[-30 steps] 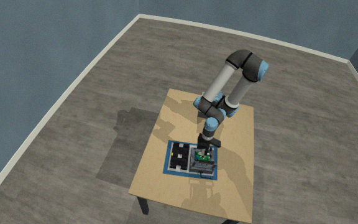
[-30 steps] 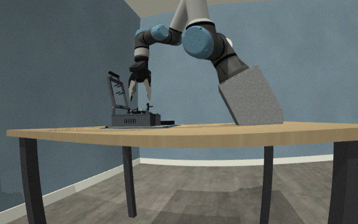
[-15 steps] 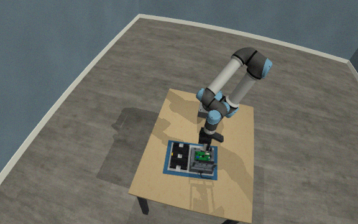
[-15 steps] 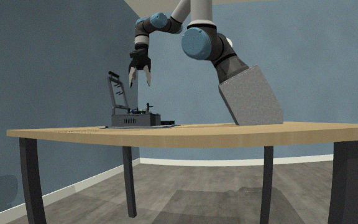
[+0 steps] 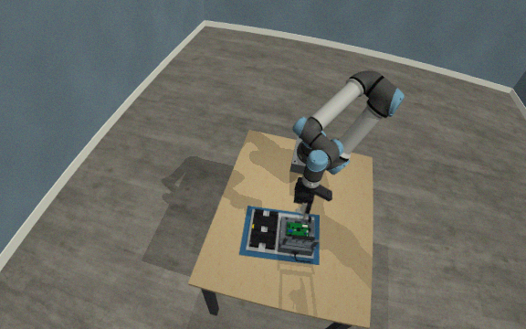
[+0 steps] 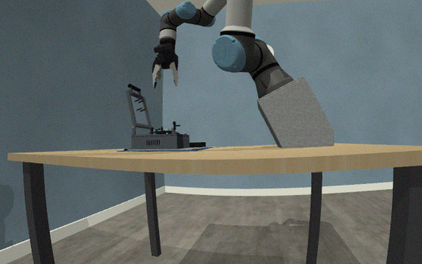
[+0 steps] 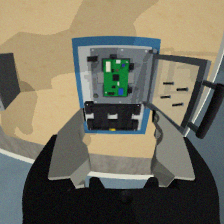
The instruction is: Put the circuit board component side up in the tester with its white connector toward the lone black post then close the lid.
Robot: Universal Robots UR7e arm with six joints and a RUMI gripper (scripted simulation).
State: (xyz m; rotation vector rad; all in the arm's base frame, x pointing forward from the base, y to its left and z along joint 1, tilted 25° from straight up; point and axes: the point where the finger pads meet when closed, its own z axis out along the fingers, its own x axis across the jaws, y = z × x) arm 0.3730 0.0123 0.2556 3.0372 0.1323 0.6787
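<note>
Cannot make out pins or holes at the circuit board (image 5: 298, 229) (image 6: 163, 131) (image 7: 116, 77): too small and blurred. Cannot judge seating from the exterior view, edge-on there; possibly flat, at best. Can see only an end of the tray (image 5: 263, 238) (image 6: 198, 144) (image 7: 113, 123) behind the tester (image 5: 283, 247) (image 6: 156, 141) (image 7: 145, 92) there. Cut off: gripper (image 5: 308, 216) (image 6: 165, 85) (image 7: 118, 109) body, by the wrist view's lower edge.
</note>
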